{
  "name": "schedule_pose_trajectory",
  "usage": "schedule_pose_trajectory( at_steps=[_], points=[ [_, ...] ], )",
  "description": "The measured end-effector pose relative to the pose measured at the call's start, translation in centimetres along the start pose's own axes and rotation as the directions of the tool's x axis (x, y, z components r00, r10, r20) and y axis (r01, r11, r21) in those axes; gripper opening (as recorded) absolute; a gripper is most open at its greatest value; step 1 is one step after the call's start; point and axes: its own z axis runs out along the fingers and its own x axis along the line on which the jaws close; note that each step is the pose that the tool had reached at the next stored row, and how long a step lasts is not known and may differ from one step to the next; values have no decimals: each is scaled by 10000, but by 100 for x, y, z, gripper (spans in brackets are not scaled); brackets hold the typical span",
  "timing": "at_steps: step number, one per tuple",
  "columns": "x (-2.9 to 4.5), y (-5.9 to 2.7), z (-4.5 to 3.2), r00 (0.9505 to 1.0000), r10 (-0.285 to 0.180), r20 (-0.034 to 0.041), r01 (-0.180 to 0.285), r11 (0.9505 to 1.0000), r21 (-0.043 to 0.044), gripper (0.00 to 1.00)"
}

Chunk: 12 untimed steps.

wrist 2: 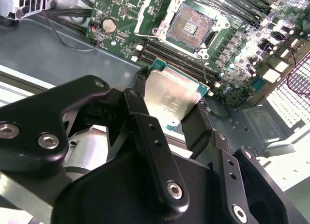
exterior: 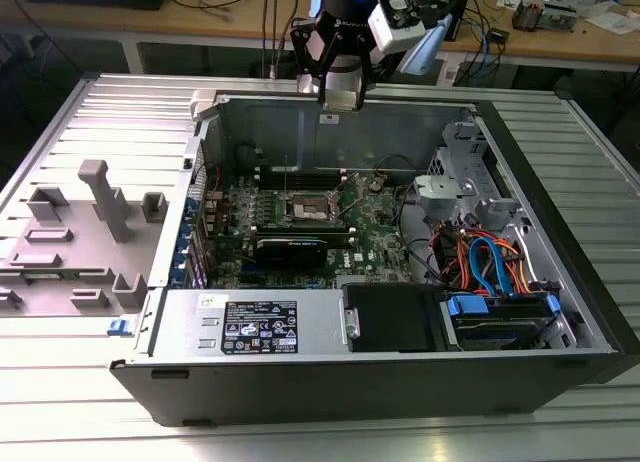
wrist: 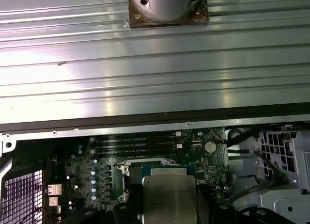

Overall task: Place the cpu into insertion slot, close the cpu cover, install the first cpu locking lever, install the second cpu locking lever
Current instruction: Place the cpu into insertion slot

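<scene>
CPU (wrist 2: pixel 177 100) sits clamped between the two black fingers (wrist 2: pixel 198 122) of the gripper (wrist 2: pixel 171 92), which press on opposite edges of the chip. Its dull silver top faces the camera in both wrist views, and a green rim shows around the metal.

In the second wrist view the chip hangs in the air over the open computer case, clear of the green motherboard (wrist 2: pixel 121 10) and apart from the socket (wrist 2: pixel 191 25). The socket lies bare, its dark centre showing inside a silvery rim. Long black memory slots (wrist 2: pixel 169 56) run between the socket and the held chip, and a round coin battery (wrist 2: pixel 109 25) lies off to one side on the board.

In the first wrist view the chip (wrist: pixel 169 195) is seen in front of the board, with a ribbed metal table (wrist: pixel 145 73) beyond the case wall.

In the exterior view the arm (exterior: pixel 345 27) hangs above the rear wall of the computer case (exterior: pixel 560 362), and the socket (exterior: pixel 310 207) lies well below it on the board, near the black graphics card (exterior: pixel 290 247).
</scene>
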Motion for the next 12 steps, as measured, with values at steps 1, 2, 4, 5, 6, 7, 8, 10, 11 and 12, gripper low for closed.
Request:
schedule_pose_trajectory(
  at_steps=[1,2,4,5,6,7,8,10,11,12],
  points=[
    [0,0,0,10000,0,0,0,10000,1,54],
    [0,0,0,10000,0,0,0,10000,1,54],
    [0,-3,0,10000,0,0,0,10000,0,54],
    [0,-5,0,10000,-1,0,1,10000,0,54],
    [0,-6,-1,10000,0,0,0,10000,0,54],
    [-1,-9,-1,10000,1,0,-1,10000,0,54],
    [-1,-9,-1,10000,4,1,-4,10000,1,54],
    [-1,-11,0,10000,45,4,-45,10000,1,54],
    [-1,-11,0,9999,101,9,-101,9999,2,54],
    [-1,-11,1,9997,224,20,-224,9997,4,54]
  ],
)
